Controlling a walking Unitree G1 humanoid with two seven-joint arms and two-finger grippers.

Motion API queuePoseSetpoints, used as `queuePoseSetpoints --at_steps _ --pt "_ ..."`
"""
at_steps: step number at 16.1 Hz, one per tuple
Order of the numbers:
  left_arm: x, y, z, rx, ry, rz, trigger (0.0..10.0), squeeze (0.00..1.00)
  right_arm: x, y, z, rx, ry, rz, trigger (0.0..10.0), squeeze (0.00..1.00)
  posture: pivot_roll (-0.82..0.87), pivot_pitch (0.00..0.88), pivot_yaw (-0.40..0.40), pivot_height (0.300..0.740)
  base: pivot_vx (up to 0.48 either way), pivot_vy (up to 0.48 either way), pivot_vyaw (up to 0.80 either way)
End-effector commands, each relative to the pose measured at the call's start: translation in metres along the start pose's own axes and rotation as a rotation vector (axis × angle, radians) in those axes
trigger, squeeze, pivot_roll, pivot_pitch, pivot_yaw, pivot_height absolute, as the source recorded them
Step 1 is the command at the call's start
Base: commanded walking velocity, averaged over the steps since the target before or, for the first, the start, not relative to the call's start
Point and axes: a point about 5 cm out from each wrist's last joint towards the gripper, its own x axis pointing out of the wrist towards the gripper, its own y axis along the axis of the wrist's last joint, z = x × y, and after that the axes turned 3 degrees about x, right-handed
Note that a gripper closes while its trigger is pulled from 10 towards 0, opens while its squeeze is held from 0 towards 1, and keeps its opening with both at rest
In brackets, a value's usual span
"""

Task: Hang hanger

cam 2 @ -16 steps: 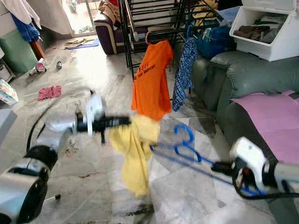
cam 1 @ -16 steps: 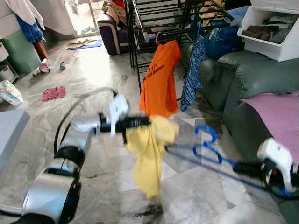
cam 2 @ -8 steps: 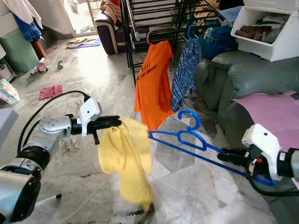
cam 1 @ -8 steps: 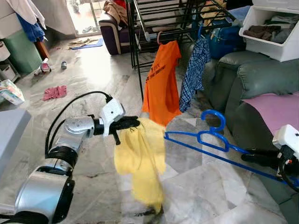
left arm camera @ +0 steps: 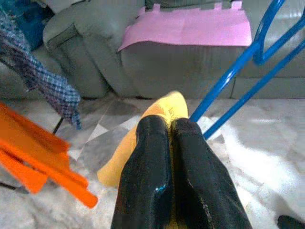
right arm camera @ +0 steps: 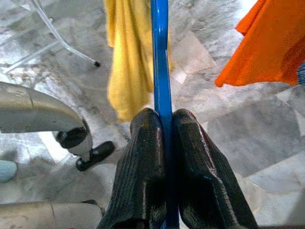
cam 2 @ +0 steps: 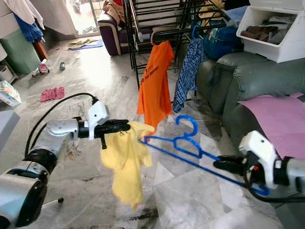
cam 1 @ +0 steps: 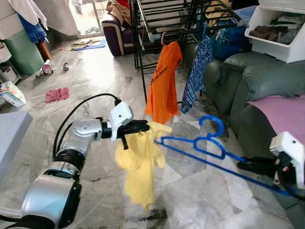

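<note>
Left eye view: the left gripper (cam 1: 141, 127), at centre left of the frame, pinches the top of a yellow garment (cam 1: 138, 167) that hangs limp below it, while the right gripper (cam 1: 248, 165), low at the right edge, is clamped on the far end of a blue hanger (cam 1: 198, 145). The hanger stretches across the lower middle of the frame, its hook standing up near the centre right and its free tip now just at the cloth, right beside the left fingers. Half a second ago that tip sat at the right edge of the garment with no floor showing between them — it has moved a little further left, onto the cloth. The garment has also bunched closer under the gripper and hangs a little higher in the frame than before.

In the left wrist view the two black fingers (left arm camera: 147, 167) are pressed together on yellow fabric, with the blue bars coming in close beside them. I judge this as the threading step: the hanger arm is being fed into the garment, and it is not yet seated inside. The drying rack (cam 1: 157, 21) at the upper centre, with an orange shirt (cam 1: 163, 81) and a checked shirt (cam 1: 194, 76) already hung, is well apart — hanging there remains to be done.
</note>
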Motion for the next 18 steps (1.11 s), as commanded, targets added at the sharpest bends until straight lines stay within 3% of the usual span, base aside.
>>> queuePoseSetpoints --at_steps 1,3,4,5,6,8,9,12,16,18 --pt "-0.001 0.017 -0.010 0.052 -0.007 0.046 10.0 0.00 0.004 0.012 -0.005 -0.037 0.048 0.038 10.0 0.00 -0.07 0.000 0.101 0.740 0.000 0.000 0.00" --pt "-0.003 0.015 -0.010 0.053 -0.009 0.027 10.0 0.00 0.003 0.013 -0.005 -0.012 0.053 0.067 10.0 0.00 -0.07 0.000 0.103 0.740 0.000 0.000 0.00" --pt "-0.006 0.012 -0.012 0.081 0.028 -0.020 10.0 0.00 0.000 0.004 0.000 -0.023 0.010 0.007 10.0 0.00 -0.07 0.000 0.105 0.740 0.000 0.000 0.00" --pt "-0.011 0.006 -0.018 0.097 0.135 -0.088 10.0 0.00 0.000 -0.011 0.012 -0.056 -0.098 -0.087 10.0 0.00 -0.07 0.000 0.107 0.740 0.000 0.000 0.00" --pt "-0.013 0.004 -0.025 0.043 0.273 -0.069 10.0 0.00 0.008 -0.013 0.017 -0.067 -0.159 -0.076 10.0 0.00 -0.08 0.000 0.108 0.740 0.000 0.000 0.00" --pt "-0.011 0.004 -0.028 -0.045 0.436 0.030 10.0 0.00 0.031 -0.014 0.018 -0.060 -0.200 -0.001 10.0 0.00 -0.07 0.000 0.102 0.740 0.000 0.000 0.00" --pt "-0.010 0.003 -0.029 -0.172 0.514 0.110 10.0 0.00 0.043 -0.012 0.020 -0.069 -0.240 0.029 10.0 0.00 -0.06 0.000 0.095 0.740 0.000 0.000 0.00" --pt "-0.009 0.000 -0.031 -0.391 0.684 0.270 10.0 0.00 0.065 0.012 0.045 -0.148 -0.485 0.148 10.0 0.00 -0.05 0.000 0.080 0.740 0.000 0.000 0.00" --pt "-0.003 0.004 -0.028 -0.337 0.850 0.319 10.0 0.00 0.077 0.057 0.080 -0.099 -0.782 0.352 10.0 0.00 -0.05 0.000 0.079 0.740 0.000 0.000 0.00" --pt "0.003 -0.014 -0.016 -0.394 0.860 0.214 10.0 0.00 0.082 0.070 0.091 -0.009 -0.907 0.439 10.0 0.00 -0.05 0.000 0.081 0.740 0.000 0.000 0.00"
